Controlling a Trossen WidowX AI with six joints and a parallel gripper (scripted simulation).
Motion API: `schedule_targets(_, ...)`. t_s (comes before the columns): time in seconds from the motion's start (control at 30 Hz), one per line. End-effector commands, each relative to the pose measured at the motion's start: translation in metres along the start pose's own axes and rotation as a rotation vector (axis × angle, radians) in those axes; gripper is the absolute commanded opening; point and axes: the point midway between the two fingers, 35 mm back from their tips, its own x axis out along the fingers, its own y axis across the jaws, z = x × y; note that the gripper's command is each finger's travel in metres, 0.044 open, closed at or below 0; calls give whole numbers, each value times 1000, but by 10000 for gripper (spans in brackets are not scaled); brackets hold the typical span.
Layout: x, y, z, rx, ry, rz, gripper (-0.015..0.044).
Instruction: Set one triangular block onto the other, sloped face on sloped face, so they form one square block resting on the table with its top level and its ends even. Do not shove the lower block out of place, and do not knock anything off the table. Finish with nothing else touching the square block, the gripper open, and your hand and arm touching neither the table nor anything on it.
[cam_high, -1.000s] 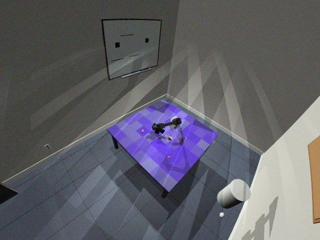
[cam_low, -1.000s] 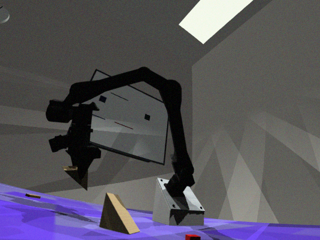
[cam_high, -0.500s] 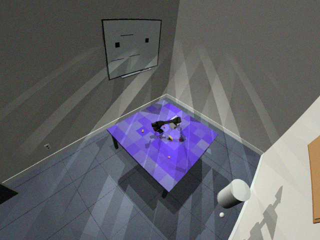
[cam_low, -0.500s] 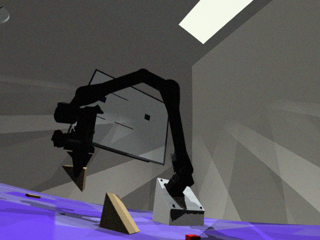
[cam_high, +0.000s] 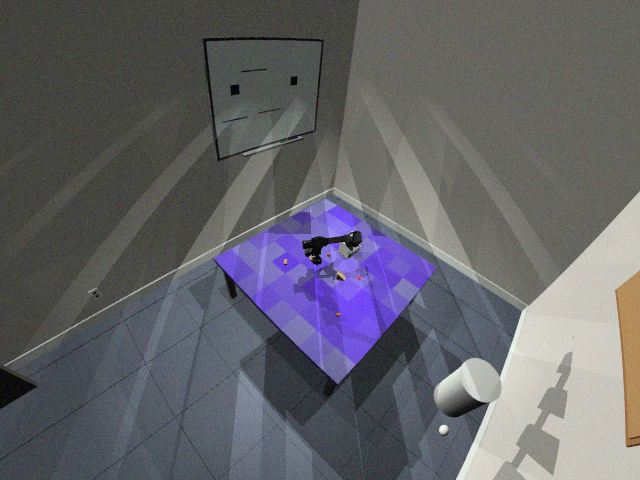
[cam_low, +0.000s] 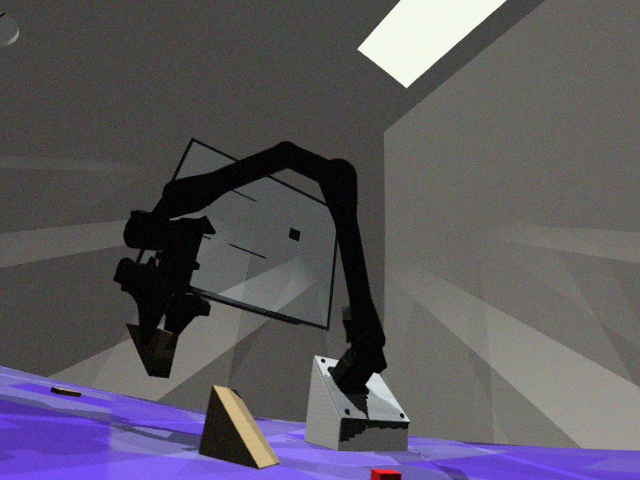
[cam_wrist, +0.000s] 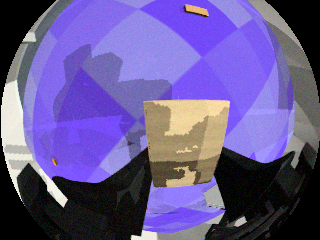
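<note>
One triangular block rests on the table, a tan sloped face turned up toward the right in the exterior view. My gripper is shut on the other triangular block, which hangs in the air with its narrow edge downward. In the exterior view it is up and to the left of the resting block, apart from it. The resting block does not show clearly in the wrist view.
A small flat tan piece lies on the table. Another small orange piece lies farther off. A red cube and another small red piece are nearer the arm's base.
</note>
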Motion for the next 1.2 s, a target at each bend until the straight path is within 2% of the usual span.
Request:
schedule_targets(0.0, -2, -1, 0, 133, 3, 58, 0)
schedule_targets(0.4, -6, 4, -6, 153, 1, 62, 0)
schedule_targets(1.17, -39, 62, -93, 155, -6, 52, 0)
